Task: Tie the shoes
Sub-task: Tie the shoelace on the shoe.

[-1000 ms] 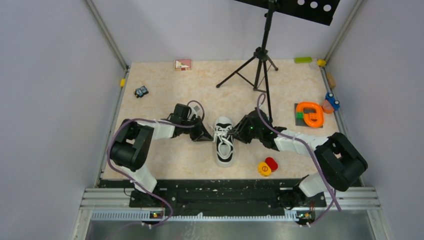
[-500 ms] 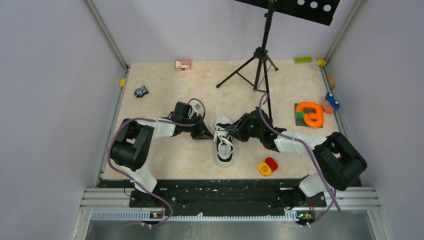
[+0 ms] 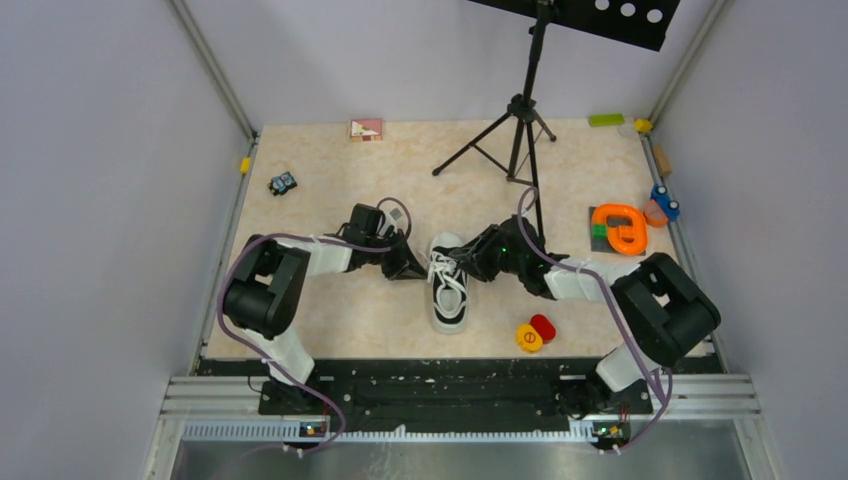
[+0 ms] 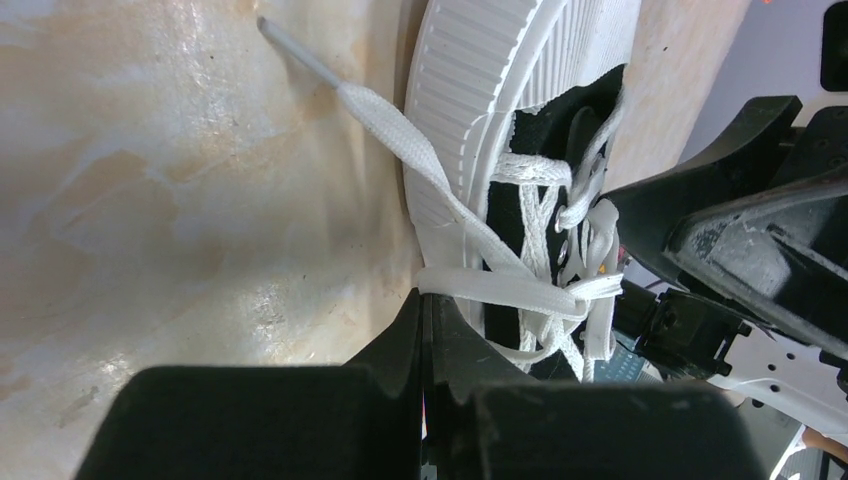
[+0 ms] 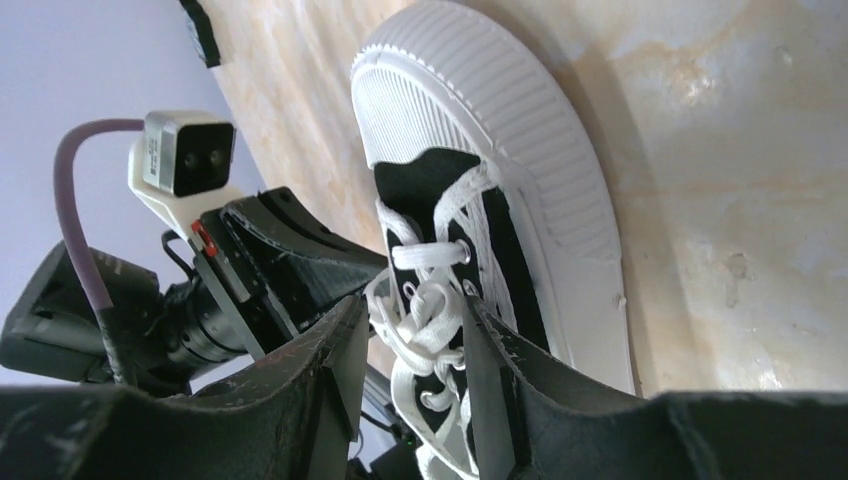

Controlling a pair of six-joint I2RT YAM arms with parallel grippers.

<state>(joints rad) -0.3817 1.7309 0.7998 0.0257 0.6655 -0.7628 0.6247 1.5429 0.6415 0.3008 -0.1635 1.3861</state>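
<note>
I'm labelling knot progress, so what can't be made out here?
Top view: laces too small; left gripper and right gripper crowd the sneaker.
Left wrist view: own fingers hide the sneaker's back end.
Right wrist view: fingers cover lower laces; knot or tangle, cannot tell.

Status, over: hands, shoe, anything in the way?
Left hand shut on a lace beside the shoe. Right hand open astride the laces. No bow yet. Tripod beyond, apart.
</note>
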